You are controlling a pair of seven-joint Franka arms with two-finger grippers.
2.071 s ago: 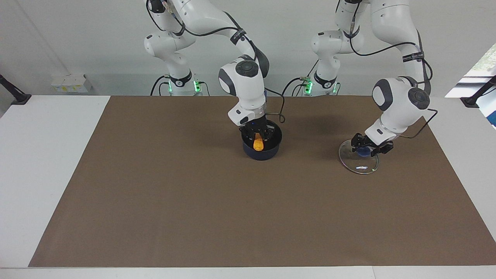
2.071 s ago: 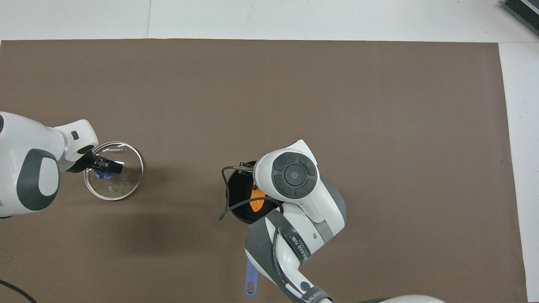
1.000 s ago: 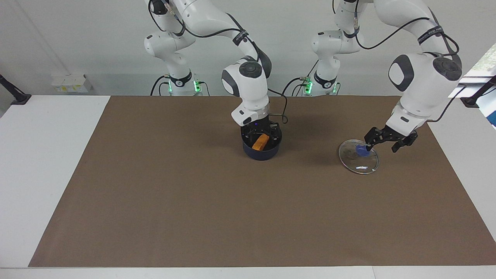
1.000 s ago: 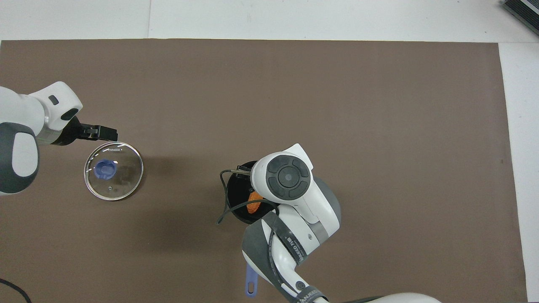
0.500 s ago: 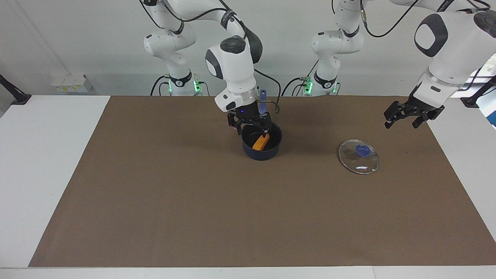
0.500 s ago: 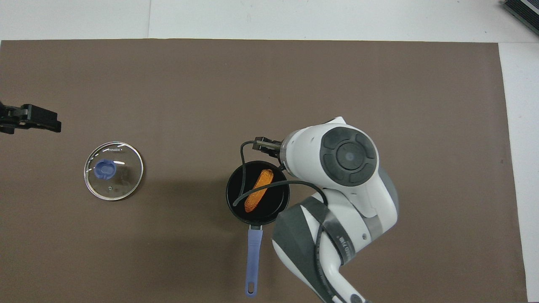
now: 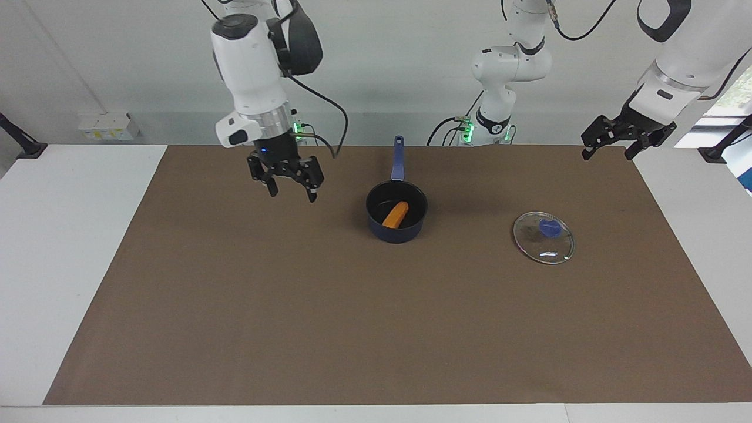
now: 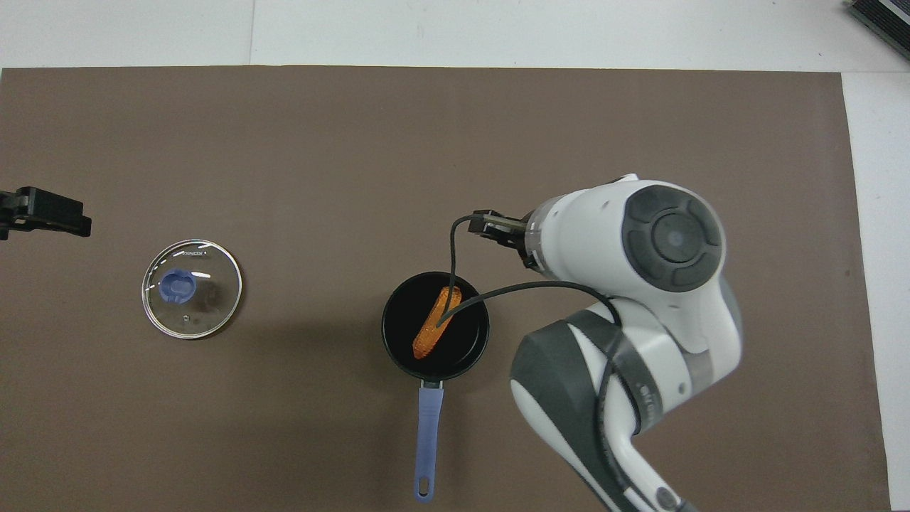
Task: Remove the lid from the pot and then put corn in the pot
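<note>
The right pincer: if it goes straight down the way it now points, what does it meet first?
Probably only the bare brown mat. The right pincer hangs open beside the pot, toward the right arm's end, and nothing appears under it.

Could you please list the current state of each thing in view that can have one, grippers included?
pot: uncovered, upright on the mat, holding the corn.
corn: lying inside the pot, free of both grippers.
lid: off the pot, flat on the mat, knob up.
left gripper: open, raised, empty.
right gripper: open, raised, empty.
</note>
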